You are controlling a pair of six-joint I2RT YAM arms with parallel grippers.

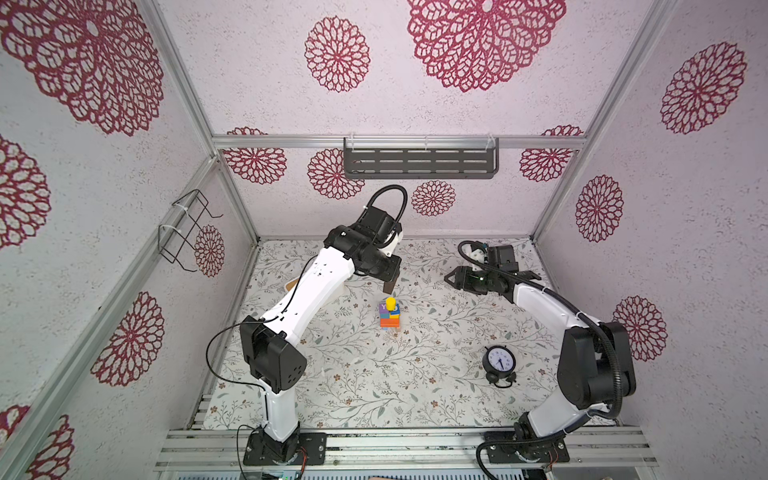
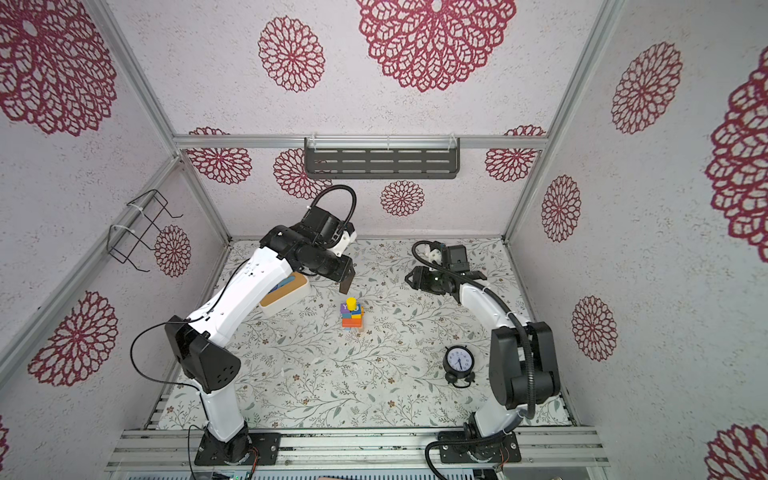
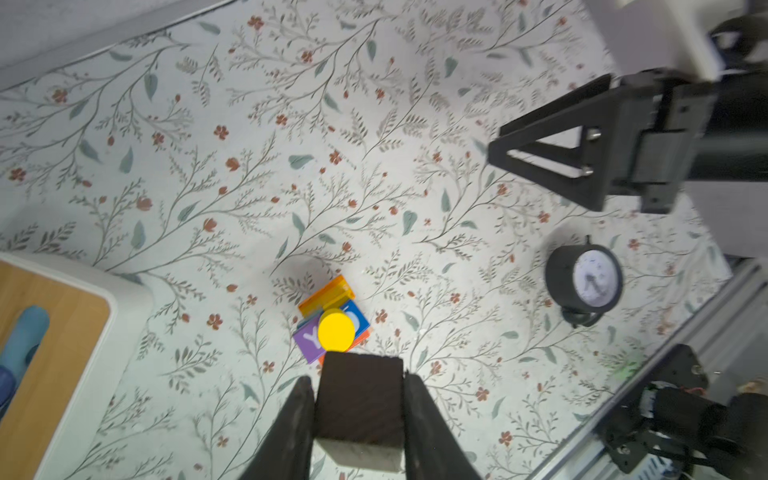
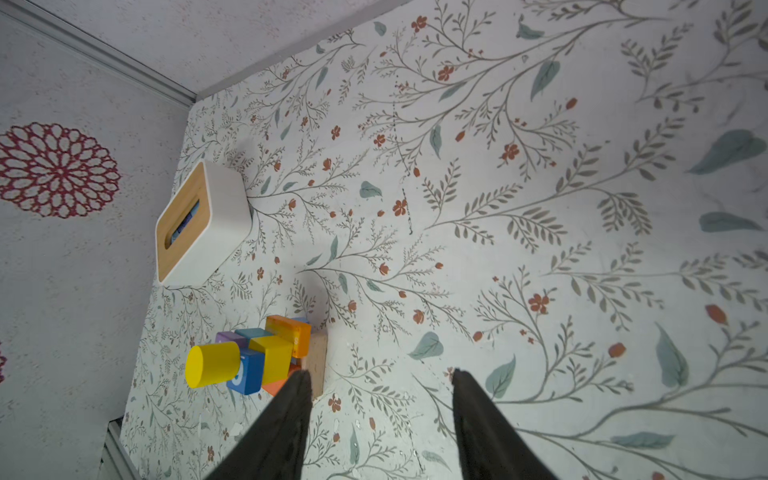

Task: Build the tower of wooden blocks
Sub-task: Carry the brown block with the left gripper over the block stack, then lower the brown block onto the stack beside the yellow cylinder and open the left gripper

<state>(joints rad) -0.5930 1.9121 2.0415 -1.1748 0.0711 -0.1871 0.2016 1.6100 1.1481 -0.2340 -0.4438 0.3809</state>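
L arm reaches fwd from its base, elbow up, wrist bent down. L pincer point(image 3: 358, 378) points at the table point(image 1: 374, 374), fingers clamped on both sides of a dark brown block point(image 3: 359, 399) that sticks out just past the tips. R arm has its elbow high and forearm going back and inward. R pincer point(image 4: 381, 372) tilts down toward centre, jaws apart, nothing btwn them.

Room: back wall point(image 1: 478, 208) is close behind L pincer. White box point(image 2: 291, 297) w/ wood lid lies under the L forearm, off to that pincer's side, apart. Bare table btwn the two pincers. Clock point(image 1: 500, 360) is well off, on R arm's side.

Tower point(image 1: 390, 316) stands below L pincer, a little toward the robot's side of it. The block's lower end hangs above the yellow cylinder point(image 3: 336, 330) topping the tower, w/ a small gap in both top views. From R pincer the tower sits beyond one finger, near but apart.
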